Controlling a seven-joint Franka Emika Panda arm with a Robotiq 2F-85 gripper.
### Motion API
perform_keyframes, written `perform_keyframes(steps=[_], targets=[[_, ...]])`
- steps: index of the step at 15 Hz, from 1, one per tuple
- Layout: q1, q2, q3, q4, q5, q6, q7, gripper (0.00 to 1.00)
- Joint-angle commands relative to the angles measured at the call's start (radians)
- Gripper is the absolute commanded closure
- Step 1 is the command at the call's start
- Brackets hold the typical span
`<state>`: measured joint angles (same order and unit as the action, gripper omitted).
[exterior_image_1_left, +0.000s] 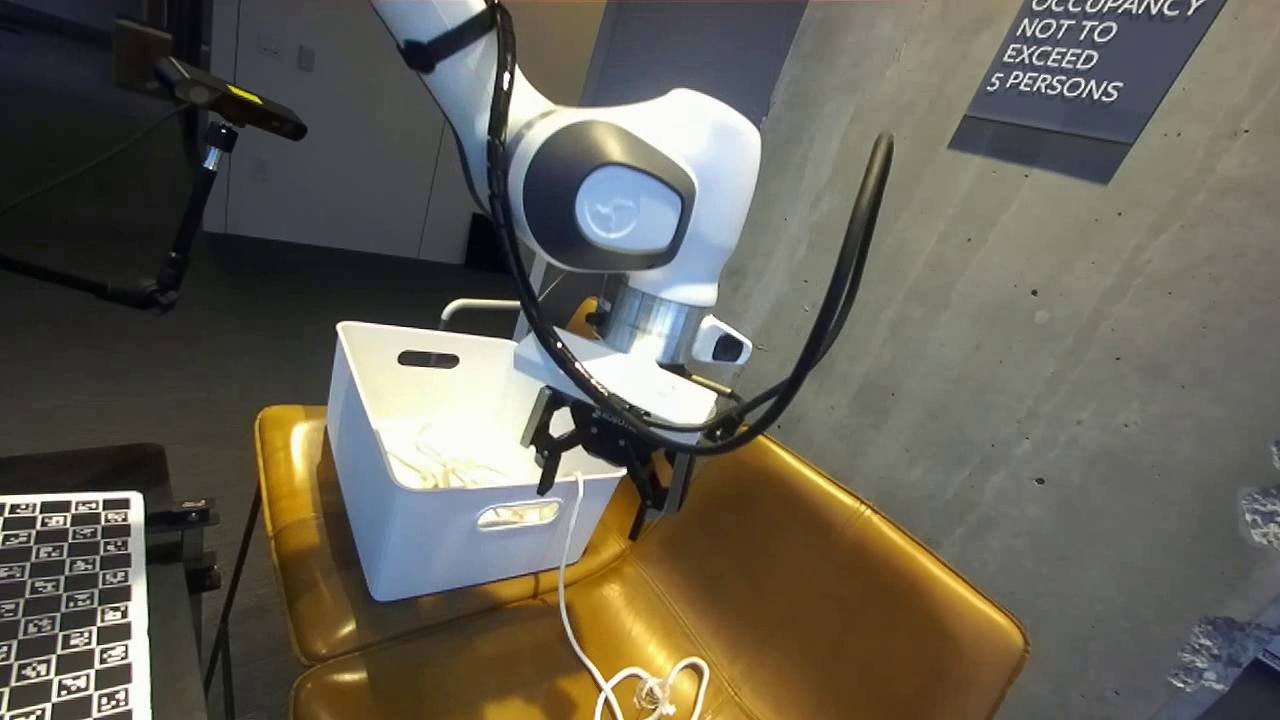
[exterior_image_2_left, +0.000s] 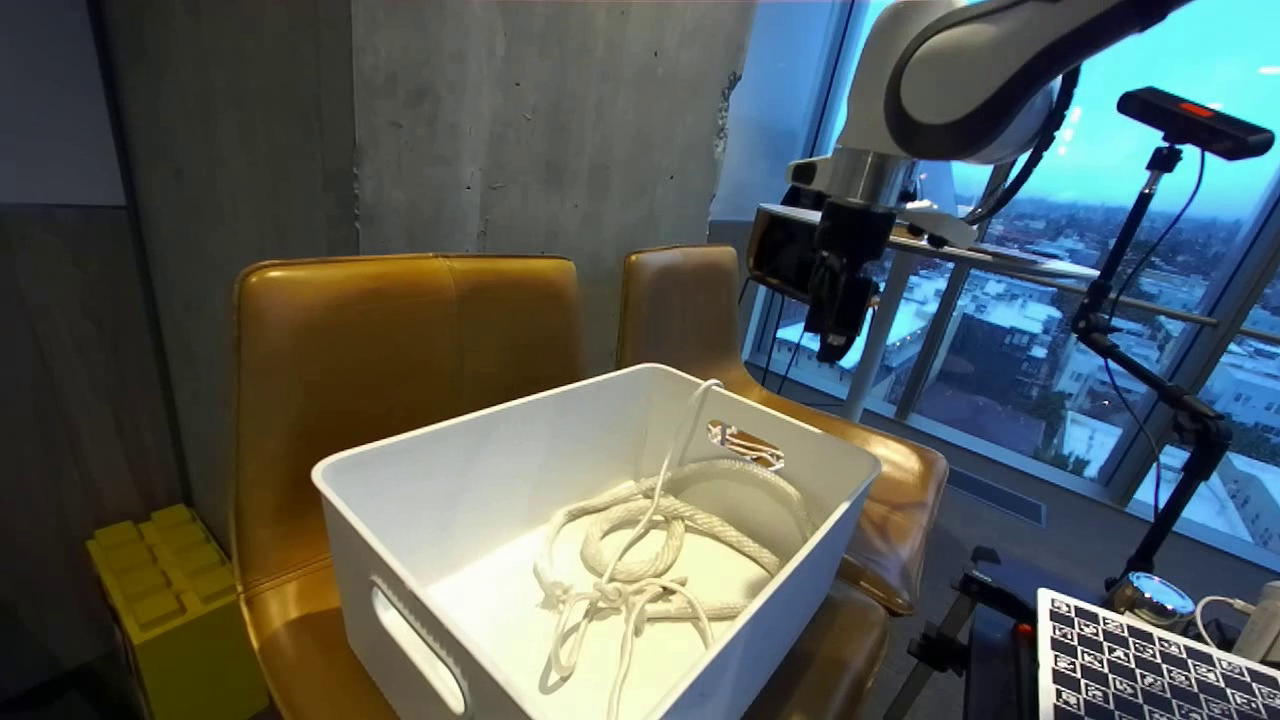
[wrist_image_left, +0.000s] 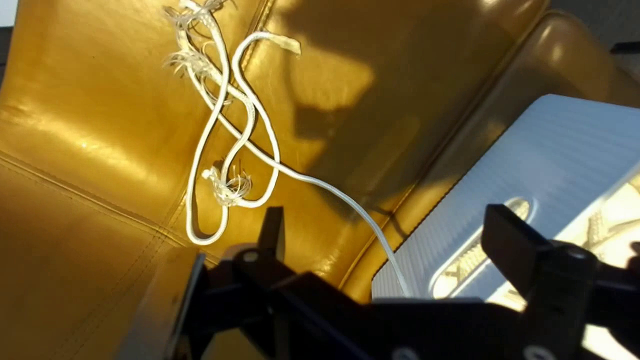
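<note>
Partly inside and partly out, by appearance, lies one white cord (wrist_image_left: 325, 184), draped over the rim of the white bin (exterior_image_1_left: 440, 545) beside the spread, unladen gripper (exterior_image_1_left: 591, 512), knotted coils within, a frayed, looped length left outside on the tan chair (wrist_image_left: 115, 120) below the gripper.

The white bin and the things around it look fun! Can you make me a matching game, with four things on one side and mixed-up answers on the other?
Things
1. white bin
2. gripper
3. white cord
4. patterned board

Where or how
A. draped over the bin's rim
B. covered in black and white squares
C. has rope lying inside
D. open, holding nothing

Right pairs: 1-C, 2-D, 3-A, 4-B
</note>
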<state>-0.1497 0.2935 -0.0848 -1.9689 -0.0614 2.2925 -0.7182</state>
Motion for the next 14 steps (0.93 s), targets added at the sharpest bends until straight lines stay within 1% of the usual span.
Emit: perform_keyframes(steps=[1, 5, 8, 14], targets=[[-0.02, 0.109, 0.023, 0.044, -0.036, 0.105, -0.085, 0.0], [-0.027, 0.214, 0.04, 0.059, -0.085, 0.234, -0.159, 0.0], [-0.03, 0.27, 0.056, 0.071, -0.112, 0.297, -0.194, 0.0], [-0.019, 0.365, 0.096, 0.151, -0.115, 0.305, -0.209, 0.0]])
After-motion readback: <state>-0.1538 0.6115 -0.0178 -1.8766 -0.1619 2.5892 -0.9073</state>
